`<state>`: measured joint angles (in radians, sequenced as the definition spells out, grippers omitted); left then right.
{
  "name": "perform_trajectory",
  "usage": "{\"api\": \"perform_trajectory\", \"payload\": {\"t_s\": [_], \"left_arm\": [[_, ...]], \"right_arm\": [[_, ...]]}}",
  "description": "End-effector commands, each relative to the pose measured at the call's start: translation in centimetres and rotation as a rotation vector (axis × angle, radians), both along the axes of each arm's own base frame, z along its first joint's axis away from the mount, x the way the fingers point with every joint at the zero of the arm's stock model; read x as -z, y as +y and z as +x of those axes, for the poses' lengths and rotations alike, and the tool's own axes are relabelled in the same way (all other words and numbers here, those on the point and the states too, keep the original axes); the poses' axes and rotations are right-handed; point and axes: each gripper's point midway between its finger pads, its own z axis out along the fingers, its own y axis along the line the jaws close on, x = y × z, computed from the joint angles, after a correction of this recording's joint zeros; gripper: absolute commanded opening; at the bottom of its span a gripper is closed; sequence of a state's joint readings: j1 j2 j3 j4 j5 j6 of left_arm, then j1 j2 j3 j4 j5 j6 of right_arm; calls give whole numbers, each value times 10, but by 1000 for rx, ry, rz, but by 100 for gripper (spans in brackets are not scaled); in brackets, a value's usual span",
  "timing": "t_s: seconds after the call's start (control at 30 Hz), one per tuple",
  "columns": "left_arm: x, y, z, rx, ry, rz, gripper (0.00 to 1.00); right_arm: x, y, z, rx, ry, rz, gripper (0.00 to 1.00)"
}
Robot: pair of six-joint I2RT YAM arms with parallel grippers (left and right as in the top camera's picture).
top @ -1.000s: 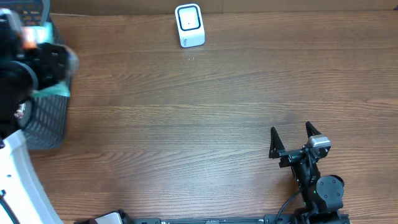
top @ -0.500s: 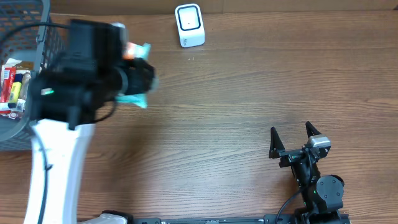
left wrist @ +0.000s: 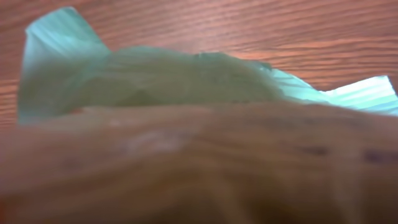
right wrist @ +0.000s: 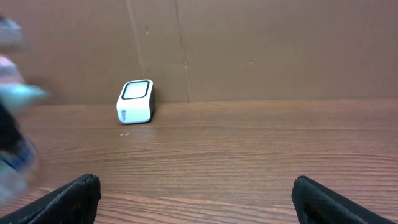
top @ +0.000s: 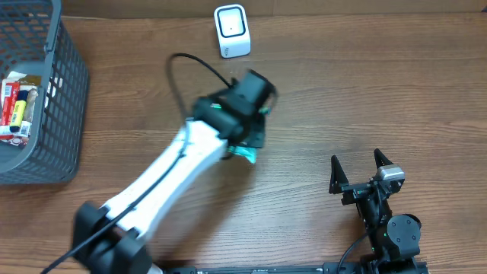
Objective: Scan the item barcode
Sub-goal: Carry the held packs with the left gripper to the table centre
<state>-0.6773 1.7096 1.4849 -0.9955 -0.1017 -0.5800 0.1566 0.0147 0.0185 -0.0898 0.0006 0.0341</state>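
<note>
A teal plastic packet (top: 246, 153) hangs above the middle of the table, and my left gripper (top: 249, 129) is shut on it. The packet (left wrist: 186, 81) fills the blurred left wrist view, and the fingers cannot be made out there. The white barcode scanner (top: 231, 30) stands upright at the table's far edge, a short way beyond the packet; the right wrist view shows the scanner (right wrist: 135, 101) against the cardboard wall. Near the front right, my right gripper (top: 358, 169) rests open with nothing between its fingers (right wrist: 71, 196).
A grey mesh basket (top: 68, 99) sits at the far left with several small products (top: 15, 106) inside. The left arm's white link (top: 160, 186) stretches diagonally across the table from the front left. A cardboard wall (right wrist: 261, 50) backs the table.
The left arm has swung from the basket at the far left to the table's middle, carrying the teal packet with it. The right arm has not moved.
</note>
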Motion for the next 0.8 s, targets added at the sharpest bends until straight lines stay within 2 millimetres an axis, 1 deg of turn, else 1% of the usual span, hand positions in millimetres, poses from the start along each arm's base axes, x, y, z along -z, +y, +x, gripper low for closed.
{"api": "perform_trajectory", "payload": {"t_s": [0.0, 0.13, 0.23, 0.37, 0.47, 0.6, 0.67, 0.73, 0.77], "left_arm": [[10, -14, 8, -119, -58, 24, 28], [30, -52, 3, -55, -63, 3, 31], [47, -70, -2, -67, -51, -11, 31], [67, -86, -7, -86, -16, -33, 30], [77, -91, -8, -78, -4, -28, 29], [82, -93, -7, -78, -3, -28, 34], [82, -93, -7, -78, -4, -28, 38], [82, -93, -6, -78, -5, -29, 44], [82, -93, -6, -78, -4, -28, 49]], "right_arm": [[1, -3, 0, 13, -6, 9, 100], [1, -3, 0, 13, -6, 9, 100], [1, -3, 0, 12, -6, 9, 100], [1, -3, 0, 12, -6, 9, 100], [1, -3, 0, 13, -6, 9, 100], [1, -3, 0, 12, -6, 9, 100], [1, -3, 0, 12, -6, 9, 100], [1, -3, 0, 12, -6, 9, 100], [1, -3, 0, 13, -6, 9, 100]]}}
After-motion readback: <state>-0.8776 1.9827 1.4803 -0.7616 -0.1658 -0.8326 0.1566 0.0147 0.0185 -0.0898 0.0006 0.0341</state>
